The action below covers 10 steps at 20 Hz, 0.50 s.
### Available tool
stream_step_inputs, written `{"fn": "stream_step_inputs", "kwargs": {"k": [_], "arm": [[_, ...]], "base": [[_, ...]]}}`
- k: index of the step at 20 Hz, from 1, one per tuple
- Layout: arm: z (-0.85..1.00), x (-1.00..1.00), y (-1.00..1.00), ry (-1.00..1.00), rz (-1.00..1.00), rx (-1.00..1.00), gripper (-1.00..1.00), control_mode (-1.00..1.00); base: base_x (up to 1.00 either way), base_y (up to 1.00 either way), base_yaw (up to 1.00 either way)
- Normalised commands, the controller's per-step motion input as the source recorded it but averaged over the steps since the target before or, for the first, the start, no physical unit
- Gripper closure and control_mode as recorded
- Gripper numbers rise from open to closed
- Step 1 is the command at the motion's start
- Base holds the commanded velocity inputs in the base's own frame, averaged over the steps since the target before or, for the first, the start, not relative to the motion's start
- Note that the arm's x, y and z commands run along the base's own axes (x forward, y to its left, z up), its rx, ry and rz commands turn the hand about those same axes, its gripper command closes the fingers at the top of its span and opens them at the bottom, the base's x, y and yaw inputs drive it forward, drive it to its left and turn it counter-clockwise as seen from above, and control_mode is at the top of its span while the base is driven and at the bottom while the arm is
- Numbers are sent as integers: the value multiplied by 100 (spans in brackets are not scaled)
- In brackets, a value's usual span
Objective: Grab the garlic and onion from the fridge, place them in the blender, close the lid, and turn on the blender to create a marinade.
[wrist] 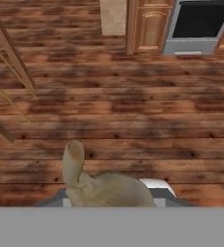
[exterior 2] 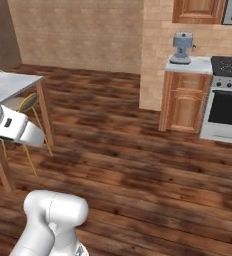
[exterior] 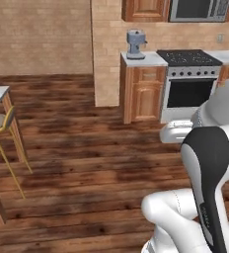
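In the hand view a beige garlic [wrist: 104,188] bulb with a short upright stem sits at the bottom edge, held in my gripper [wrist: 109,198], which is shut on it and carries it above the wooden floor. The bulb covers most of the fingers. My white arm [exterior: 205,148] rises at the lower right of the left base view, folded over the floor. The onion, the fridge, the blender and the lid are out of view.
A wooden counter cabinet [exterior: 142,91] bearing a small blue-grey appliance [exterior: 135,43] stands ahead, beside a stove with oven [exterior: 189,89] and under a microwave [exterior: 198,10]. A table [exterior 2: 13,82] and a yellow-legged stool [exterior: 0,126] stand on the left. Wooden floor [exterior: 87,148] lies between.
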Motion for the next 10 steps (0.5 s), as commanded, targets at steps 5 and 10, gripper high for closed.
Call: {"fn": "stream_step_inputs", "kwargs": {"k": [5, 10], "arm": [[0, 0, 0, 0, 0, 0, 100, 100], [0, 0, 0, 0, 0, 0, 100, 100]], "base": [[-4, 100, 18], [22, 100, 0]]}}
